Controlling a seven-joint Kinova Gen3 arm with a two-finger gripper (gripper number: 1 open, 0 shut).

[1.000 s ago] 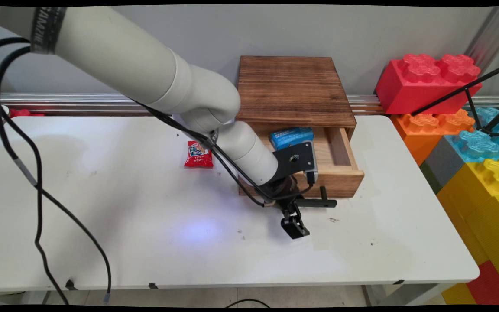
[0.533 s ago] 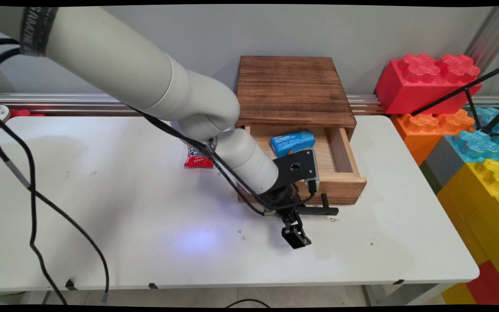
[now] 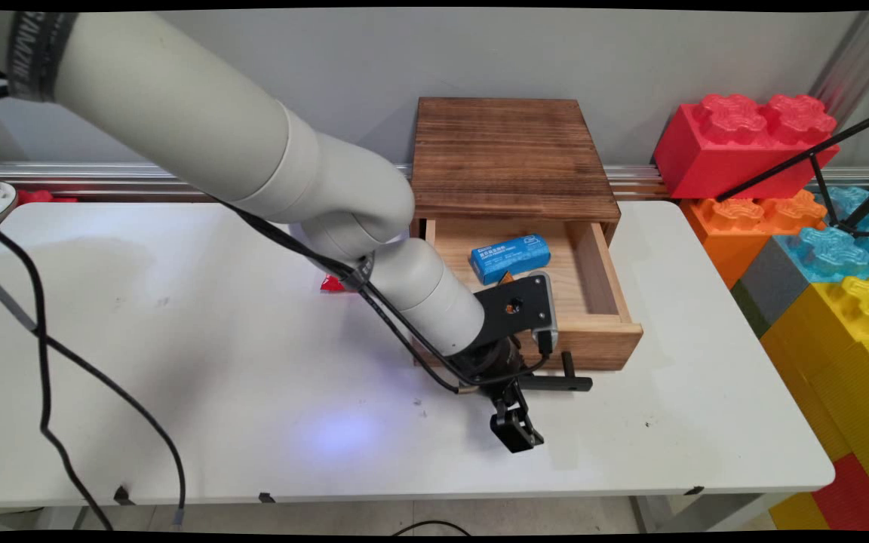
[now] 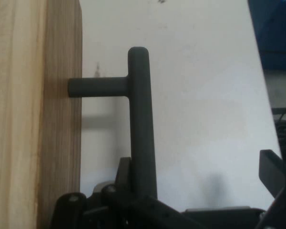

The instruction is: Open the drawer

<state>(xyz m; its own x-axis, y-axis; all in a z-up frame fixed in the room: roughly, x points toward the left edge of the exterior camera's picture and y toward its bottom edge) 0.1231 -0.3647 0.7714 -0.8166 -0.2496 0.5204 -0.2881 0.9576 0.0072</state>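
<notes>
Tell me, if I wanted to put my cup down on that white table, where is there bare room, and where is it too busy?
The widest bare stretch of the table lies left of the arm, toward its left edge. A narrower patch lies right of the wooden drawer, before the toy bricks. It is crowded around the drawer's handle, where the gripper sits. Inside the drawer, space remains beside the blue box.

The main view looked down from above the table's (image 3: 178,422) near side toward the wall. The hand view sat close along the gripper (image 4: 200,191), facing the handle (image 4: 142,119). Both views shared handle (image 3: 555,383) and drawer front (image 3: 593,348).
</notes>
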